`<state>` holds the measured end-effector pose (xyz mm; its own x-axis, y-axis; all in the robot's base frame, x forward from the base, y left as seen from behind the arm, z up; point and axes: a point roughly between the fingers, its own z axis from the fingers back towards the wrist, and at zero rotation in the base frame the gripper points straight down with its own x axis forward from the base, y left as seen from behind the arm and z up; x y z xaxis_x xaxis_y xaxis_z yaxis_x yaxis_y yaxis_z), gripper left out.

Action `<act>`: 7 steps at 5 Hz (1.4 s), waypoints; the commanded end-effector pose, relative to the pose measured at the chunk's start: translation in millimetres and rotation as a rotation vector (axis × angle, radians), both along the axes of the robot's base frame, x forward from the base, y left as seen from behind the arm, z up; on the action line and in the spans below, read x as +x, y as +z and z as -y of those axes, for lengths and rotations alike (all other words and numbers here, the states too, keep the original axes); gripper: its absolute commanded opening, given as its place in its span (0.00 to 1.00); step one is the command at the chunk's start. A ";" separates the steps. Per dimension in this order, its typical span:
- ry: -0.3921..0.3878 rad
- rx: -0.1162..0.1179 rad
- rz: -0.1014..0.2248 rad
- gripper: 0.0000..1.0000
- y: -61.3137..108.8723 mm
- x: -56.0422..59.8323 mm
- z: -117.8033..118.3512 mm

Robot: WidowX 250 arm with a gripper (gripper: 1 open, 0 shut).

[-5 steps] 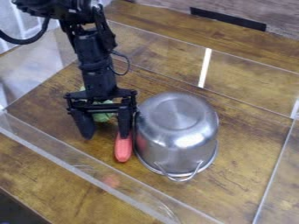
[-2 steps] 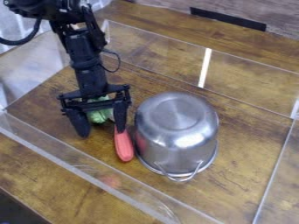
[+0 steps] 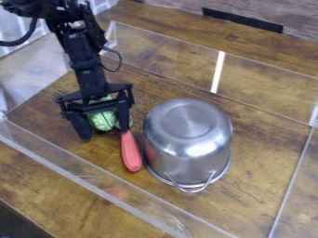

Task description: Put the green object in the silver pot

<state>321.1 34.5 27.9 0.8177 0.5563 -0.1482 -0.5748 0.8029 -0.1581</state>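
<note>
The green object [image 3: 104, 120] lies on the wooden table, a bumpy light green lump left of the silver pot [image 3: 188, 138]. My gripper [image 3: 104, 123] stands straight above it, open, one black finger on each side of it. Whether the fingers touch it I cannot tell. The silver pot is a shiny round steel vessel at the middle right, with a wire loop handle at its near side. My black arm rises from the gripper to the upper left.
A red-handled spoon [image 3: 128, 151] lies between the green object and the pot, close to my right finger. Clear plastic walls [image 3: 74, 177] fence the wooden table at front, left and back. A white strip [image 3: 218, 71] lies behind the pot.
My gripper has shifted a little left and away from the spoon's red handle, staying open and straddling the green object. The pot has not moved.
</note>
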 end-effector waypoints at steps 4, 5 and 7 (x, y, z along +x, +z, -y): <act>0.050 0.025 0.070 0.00 30.9 14.8 2.0; 0.037 0.036 0.089 0.00 48.3 17.5 7.2; -0.020 0.038 0.133 0.00 86.3 22.1 24.0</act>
<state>335.2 13.8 80.9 0.8251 0.5532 -0.1147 -0.5649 0.8101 -0.1570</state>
